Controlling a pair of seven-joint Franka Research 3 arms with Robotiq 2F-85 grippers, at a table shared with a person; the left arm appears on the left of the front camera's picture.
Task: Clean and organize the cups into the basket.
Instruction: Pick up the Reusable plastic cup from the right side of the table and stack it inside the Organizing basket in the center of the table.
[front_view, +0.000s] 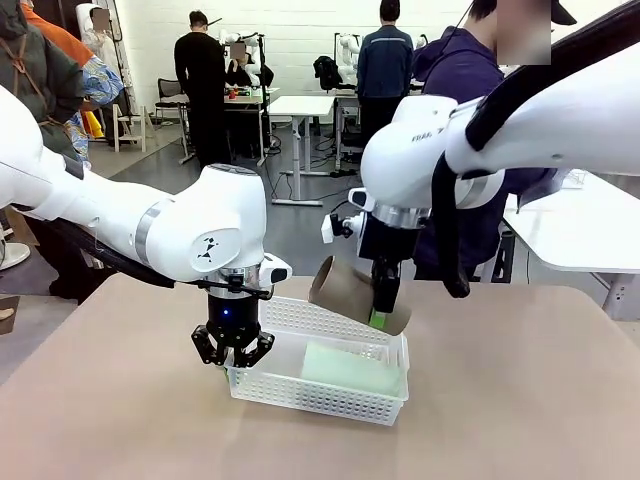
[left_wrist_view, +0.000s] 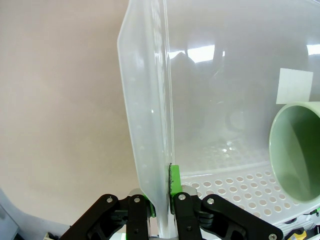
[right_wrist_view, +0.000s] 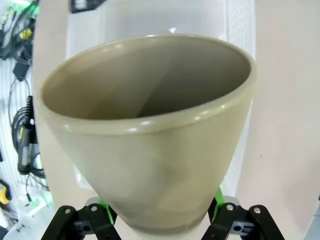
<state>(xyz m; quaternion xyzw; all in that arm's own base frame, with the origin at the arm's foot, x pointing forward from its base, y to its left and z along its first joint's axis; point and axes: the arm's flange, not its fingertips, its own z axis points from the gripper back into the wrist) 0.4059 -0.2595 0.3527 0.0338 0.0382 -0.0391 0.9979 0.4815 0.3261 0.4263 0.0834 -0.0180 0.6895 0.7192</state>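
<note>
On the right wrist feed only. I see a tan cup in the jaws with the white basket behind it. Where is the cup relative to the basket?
Observer: From the front, the right gripper holds the tan cup in the air, tilted nearly on its side, over the far rim of the basket.
Operator: Is anything in the basket?
Observer: Yes. A mint green cup lies on its side on the basket floor.
Operator: What is the left arm doing?
Observer: The left gripper is shut on the rim at the basket's left end, with its pads pinching the wall.
</note>
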